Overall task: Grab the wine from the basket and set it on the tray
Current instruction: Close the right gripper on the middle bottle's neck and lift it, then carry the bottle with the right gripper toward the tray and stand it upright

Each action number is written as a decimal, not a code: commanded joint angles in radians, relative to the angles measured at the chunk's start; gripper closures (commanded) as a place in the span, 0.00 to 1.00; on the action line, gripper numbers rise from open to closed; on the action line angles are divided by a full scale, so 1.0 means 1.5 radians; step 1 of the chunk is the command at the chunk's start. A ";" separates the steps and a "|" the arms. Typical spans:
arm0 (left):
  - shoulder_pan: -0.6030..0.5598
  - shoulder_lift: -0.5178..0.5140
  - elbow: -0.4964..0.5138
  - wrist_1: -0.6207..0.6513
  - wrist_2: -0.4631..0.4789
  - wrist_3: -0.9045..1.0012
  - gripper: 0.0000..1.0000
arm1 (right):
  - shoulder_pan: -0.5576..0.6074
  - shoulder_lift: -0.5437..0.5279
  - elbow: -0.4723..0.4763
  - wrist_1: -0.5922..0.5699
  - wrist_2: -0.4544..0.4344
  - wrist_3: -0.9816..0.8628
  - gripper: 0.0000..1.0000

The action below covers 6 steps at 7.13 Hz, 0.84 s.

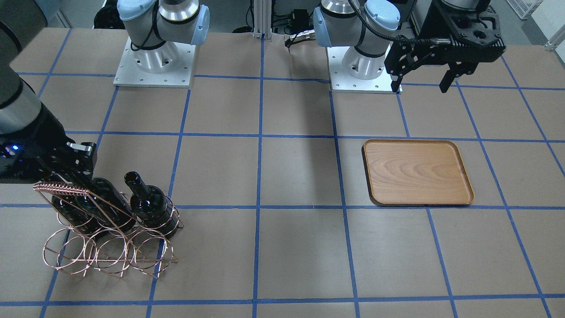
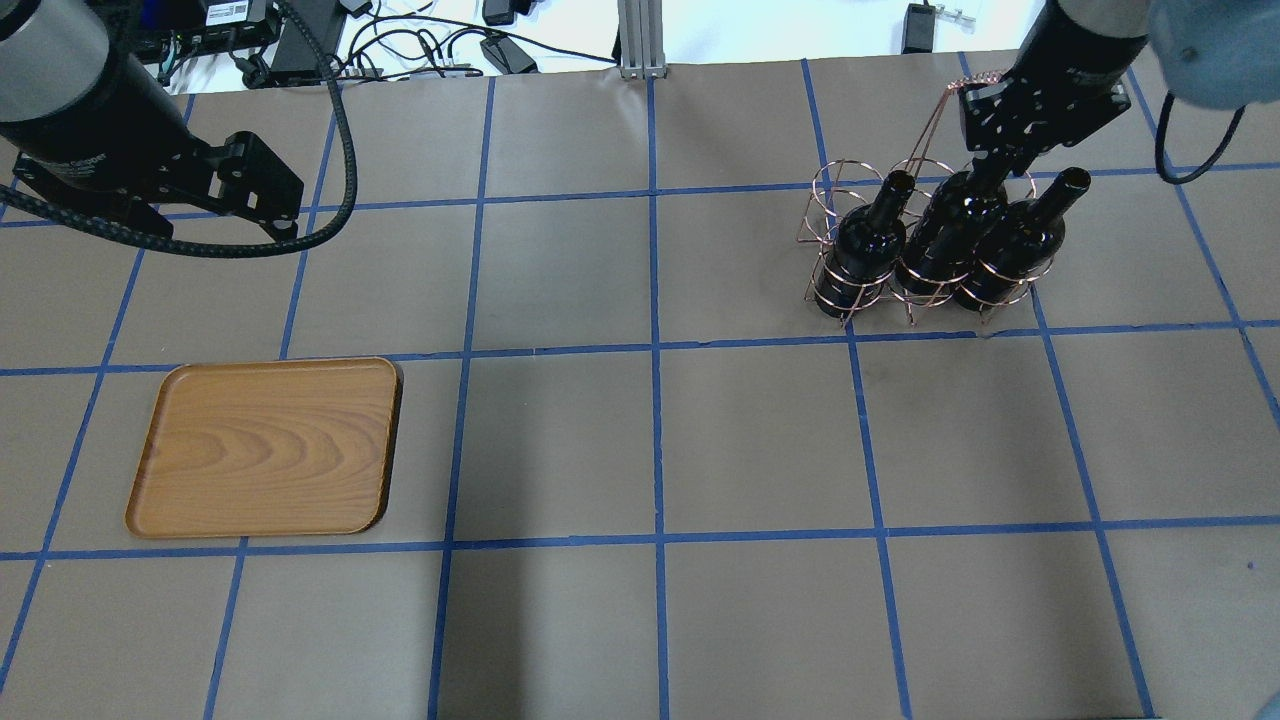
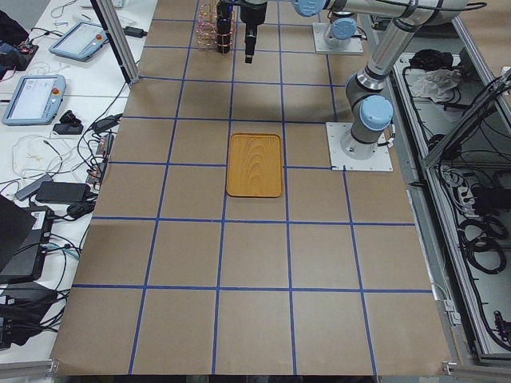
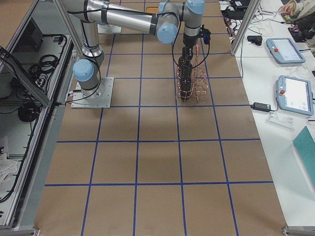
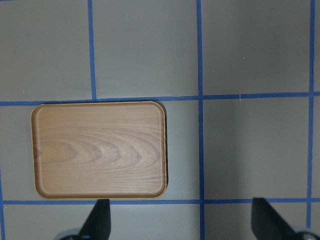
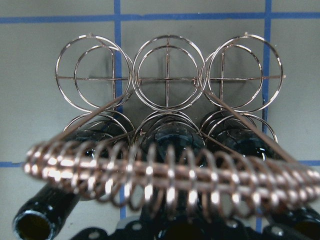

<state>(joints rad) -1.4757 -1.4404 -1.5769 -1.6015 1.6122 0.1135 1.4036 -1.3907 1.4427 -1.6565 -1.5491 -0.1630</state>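
The copper wire basket [image 2: 838, 183] stands at the far right and holds three dark wine bottles in its near row. My right gripper [image 2: 985, 168] reaches down behind the coil-wrapped handle [image 1: 62, 191] and is shut on the neck of the middle bottle [image 2: 940, 245], which stands in its ring. The outer bottles [image 2: 865, 250] [image 2: 1015, 245] show open necks. The wooden tray [image 2: 265, 445] lies flat at the near left with nothing on it. My left gripper [image 1: 420, 85] hangs open and empty above the table, behind the tray [image 5: 100, 150].
The basket's far row of rings [image 6: 167, 75] holds no bottles. Brown paper with blue tape lines covers the table [image 2: 650, 440]. The two arm bases [image 1: 154, 62] [image 1: 364, 66] stand at the robot's edge. Cables and devices lie beyond the far edge [image 2: 420, 45].
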 commanded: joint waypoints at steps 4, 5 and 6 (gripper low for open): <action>0.000 0.000 0.000 0.000 0.000 0.000 0.00 | 0.220 -0.090 -0.103 0.227 -0.017 0.302 0.93; 0.000 0.000 0.000 0.000 0.000 0.000 0.00 | 0.310 -0.071 -0.073 0.170 -0.014 0.416 0.94; 0.000 0.000 0.000 0.000 0.000 0.000 0.00 | 0.362 -0.044 -0.046 0.091 -0.020 0.466 0.94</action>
<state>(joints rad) -1.4757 -1.4404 -1.5769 -1.6015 1.6122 0.1135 1.8222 -1.4967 1.3277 -1.4052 -1.5739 0.4002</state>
